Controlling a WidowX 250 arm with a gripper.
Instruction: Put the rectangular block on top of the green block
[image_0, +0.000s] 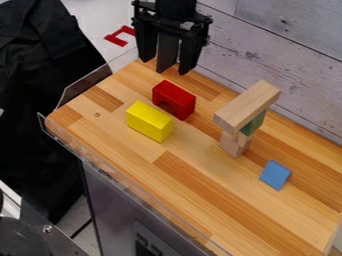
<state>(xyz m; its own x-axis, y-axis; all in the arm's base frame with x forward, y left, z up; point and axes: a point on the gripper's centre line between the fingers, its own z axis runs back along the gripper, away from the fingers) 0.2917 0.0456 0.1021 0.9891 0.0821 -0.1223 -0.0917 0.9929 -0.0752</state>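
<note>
The gripper (165, 64) hangs at the top of the camera view, above the wooden surface. It stands open, with its fingers apart and no block between them. A long natural-wood rectangular block (247, 106) lies flat across the top of a small stack on the right. Directly beneath it is the green block (254, 123), partly covered from above. Natural-wood pieces (233, 143) form the bottom of that stack. The gripper is well to the left of the stack and touches none of it.
A yellow block (148, 121) and a red arch-shaped block (174, 99) lie left of the stack. A blue piece (275, 175) lies to its right, nearer the front. A clear raised edge (120, 176) borders the counter's front, and a whitish plank wall (287, 60) rises behind.
</note>
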